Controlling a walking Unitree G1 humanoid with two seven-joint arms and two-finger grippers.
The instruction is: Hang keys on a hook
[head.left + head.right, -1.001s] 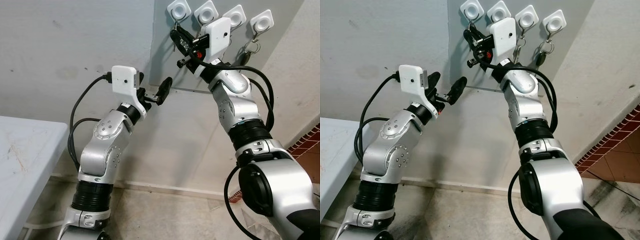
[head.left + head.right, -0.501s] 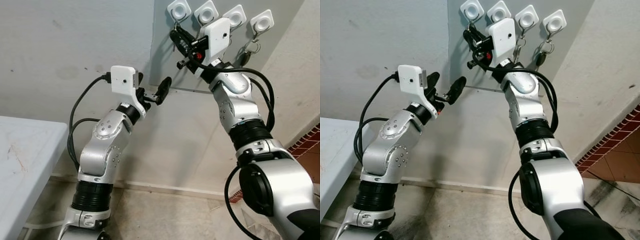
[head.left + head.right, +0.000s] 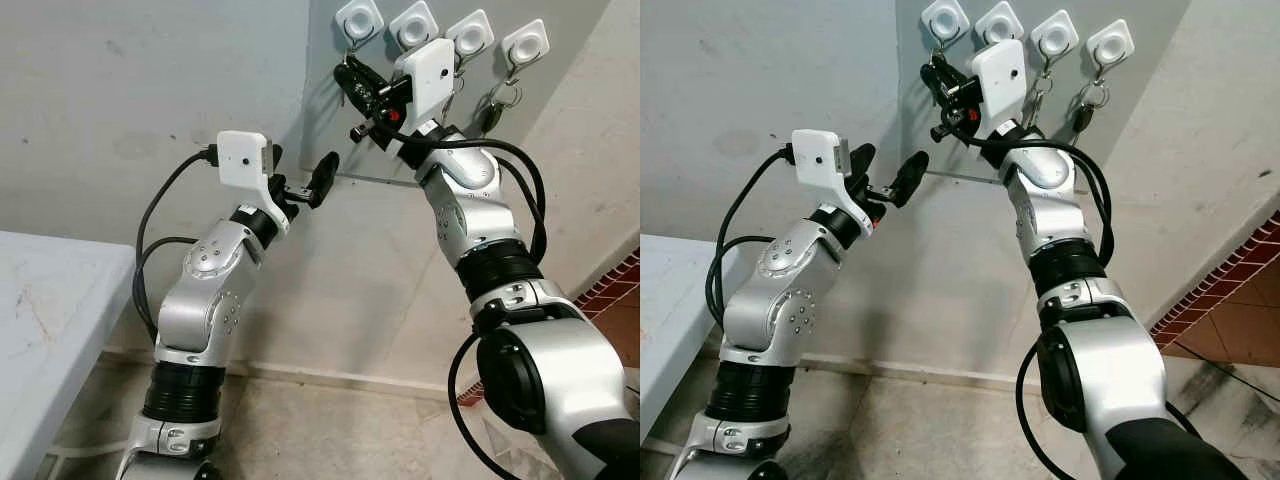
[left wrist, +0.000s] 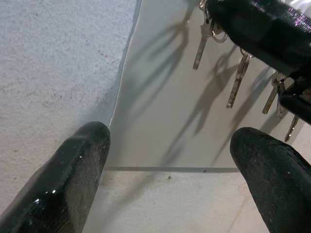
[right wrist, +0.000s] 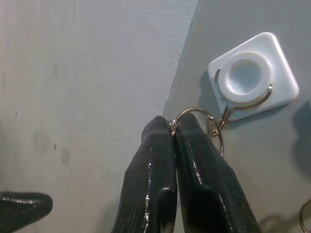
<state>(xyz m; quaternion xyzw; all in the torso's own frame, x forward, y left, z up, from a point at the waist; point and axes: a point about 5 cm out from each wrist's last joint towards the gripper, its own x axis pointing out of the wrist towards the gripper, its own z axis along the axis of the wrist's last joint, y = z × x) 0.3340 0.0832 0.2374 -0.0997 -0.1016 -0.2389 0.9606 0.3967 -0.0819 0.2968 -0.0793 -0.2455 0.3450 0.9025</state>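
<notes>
Four white square hooks sit in a row on a grey panel (image 3: 322, 110) high on the wall. My right gripper (image 5: 173, 127) is raised just below the leftmost hook (image 5: 252, 77) and is shut on a metal key ring (image 5: 199, 112). The ring overlaps the hook's wire; I cannot tell whether it hangs on it. In the eye views the right gripper (image 3: 347, 74) sits under that hook (image 3: 358, 18). My left gripper (image 3: 303, 176) is open with nothing in it, lower down by the panel's bottom left corner. Keys (image 4: 201, 41) hang above it.
Other keys (image 3: 497, 98) hang from the hooks to the right (image 3: 525, 42). A pale table (image 3: 50, 310) stands at the lower left. Red tiles (image 3: 622, 282) show at the right edge. The wall is close in front of both arms.
My right gripper has barely moved and stays under the leftmost hook, still holding the ring. The left gripper has barely moved too.
</notes>
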